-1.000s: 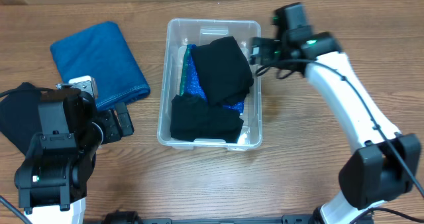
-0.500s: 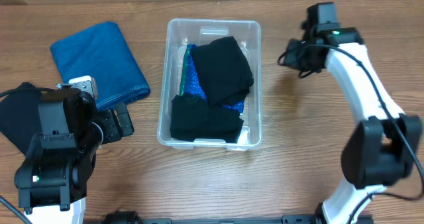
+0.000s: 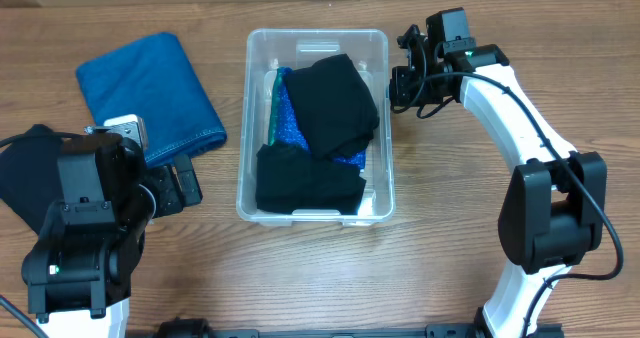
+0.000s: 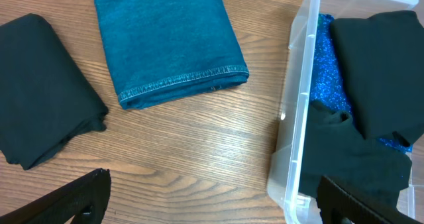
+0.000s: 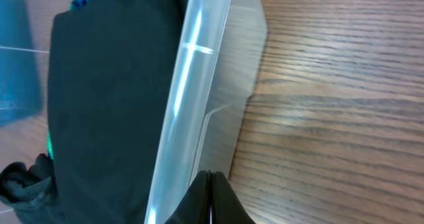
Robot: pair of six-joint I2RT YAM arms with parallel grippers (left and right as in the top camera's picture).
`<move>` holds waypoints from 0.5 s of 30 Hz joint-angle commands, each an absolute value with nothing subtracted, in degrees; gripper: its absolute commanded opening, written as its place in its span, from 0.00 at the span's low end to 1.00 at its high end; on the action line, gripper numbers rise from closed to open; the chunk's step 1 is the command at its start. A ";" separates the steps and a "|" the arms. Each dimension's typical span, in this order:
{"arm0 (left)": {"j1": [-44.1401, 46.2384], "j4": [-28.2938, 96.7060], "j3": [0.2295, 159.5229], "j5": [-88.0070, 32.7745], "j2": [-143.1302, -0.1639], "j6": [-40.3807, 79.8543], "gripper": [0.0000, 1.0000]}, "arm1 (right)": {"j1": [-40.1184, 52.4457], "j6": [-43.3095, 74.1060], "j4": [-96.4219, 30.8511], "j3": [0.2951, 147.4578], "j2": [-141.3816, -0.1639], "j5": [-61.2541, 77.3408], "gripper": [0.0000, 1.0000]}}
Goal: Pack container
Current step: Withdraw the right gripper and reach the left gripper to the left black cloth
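Half a second earlier the right pincer [image 3: 402,82] had swung well clear of the container [image 3: 318,35]; it had since come back in against the far right corner, and the container sat a touch further left than before, as if nudged. That reads as squaring up or steadying the bin rather than loading it, so packing was probably only part done. In the right wrist view the pincer [image 5: 209,179] had its tips pressed together, holding nothing, with the clear wall [image 5: 192,71] directly ahead of them, touching or very nearly so. Past that wall lay the black pieces [image 3: 335,103], on top of a glitter-blue piece [image 3: 288,118]. The right arm reached forward with its elbow bent and its wrist turned in toward the bin. The left arm had not moved. It stayed high above the table at the near left, and the left pincer [image 4: 213,179] was spread wide and empty. Ahead of it on the table [image 4: 199,144] lay a folded blue cloth [image 4: 162,38], with a folded black cloth [image 4: 43,85] to the left and the container [image 4: 298,105] close on the right. Both cloths were still outside the bin.
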State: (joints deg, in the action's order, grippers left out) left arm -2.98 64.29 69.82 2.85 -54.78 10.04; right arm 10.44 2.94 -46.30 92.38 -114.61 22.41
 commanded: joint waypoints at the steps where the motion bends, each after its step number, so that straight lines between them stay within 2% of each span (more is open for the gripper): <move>1: -2.66 64.14 71.31 3.57 -54.76 8.75 1.00 | 10.63 1.04 -45.54 93.78 -113.47 25.80 0.04; 2: -2.66 64.16 71.31 3.57 -54.74 8.75 1.00 | 10.31 1.06 -45.54 93.89 -113.40 25.63 0.11; 3: -2.66 64.27 71.31 3.57 -54.74 8.75 1.00 | 9.74 1.32 -45.58 93.91 -113.10 25.15 0.29; 4: -2.66 64.31 71.31 3.57 -54.74 8.75 1.00 | 8.64 4.03 -46.22 94.06 -112.36 22.13 0.52; 5: -2.66 64.31 71.31 3.60 -54.74 8.75 1.00 | 7.53 7.07 -47.46 94.41 -111.55 18.15 0.66; 6: -2.66 64.31 71.33 3.60 -54.68 8.75 1.00 | 6.50 8.86 -49.01 94.80 -110.74 15.31 0.79; 8: -2.66 64.45 71.59 4.51 -54.48 8.78 1.00 | 4.23 10.41 -53.06 95.59 -108.64 11.00 0.98; 12: -5.02 64.51 75.02 9.72 -54.70 8.99 1.00 | -0.25 10.50 -60.88 95.88 -103.53 5.82 1.00; 15: -14.02 63.90 80.05 8.27 -57.84 9.19 1.00 | -2.74 10.50 -67.26 95.88 -100.60 5.61 1.00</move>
